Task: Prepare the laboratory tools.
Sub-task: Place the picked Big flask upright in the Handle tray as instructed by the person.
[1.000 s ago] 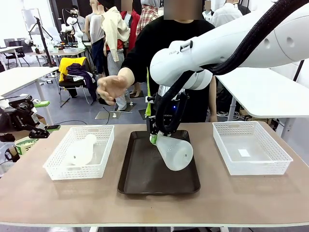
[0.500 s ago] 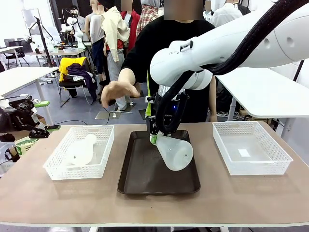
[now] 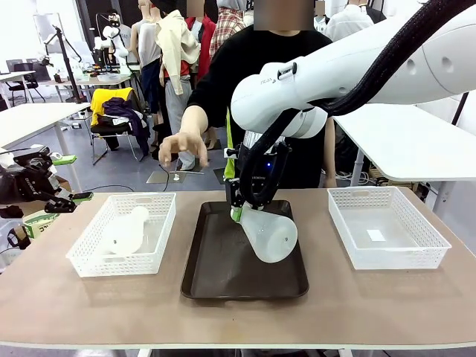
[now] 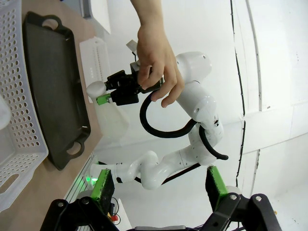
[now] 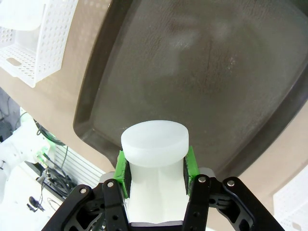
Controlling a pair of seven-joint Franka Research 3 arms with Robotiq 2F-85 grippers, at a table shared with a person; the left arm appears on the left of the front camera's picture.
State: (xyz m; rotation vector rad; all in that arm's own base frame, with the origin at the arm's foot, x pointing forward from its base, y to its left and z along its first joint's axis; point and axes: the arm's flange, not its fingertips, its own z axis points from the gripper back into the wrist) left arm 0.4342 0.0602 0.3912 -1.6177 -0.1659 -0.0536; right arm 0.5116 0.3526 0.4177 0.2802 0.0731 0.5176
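A bright, evenly lit workshop room. A light brown wooden tabletop (image 3: 89, 305) runs across the foreground. Beyond it, a smooth grey floor (image 3: 126, 169) holds a white rectangular table (image 3: 30, 119) at left, another white table (image 3: 416, 141) at right, and a black office chair (image 3: 113, 129) draped with yellow and dark clothing. A pale white wall (image 3: 15, 33) stands far left.

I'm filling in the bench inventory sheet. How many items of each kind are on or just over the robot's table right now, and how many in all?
Flasks: 2, the lying flask and the tilted flask
White mesh baskets: 2, the left basket and the right basket
Dark tray: 1
Total: 5
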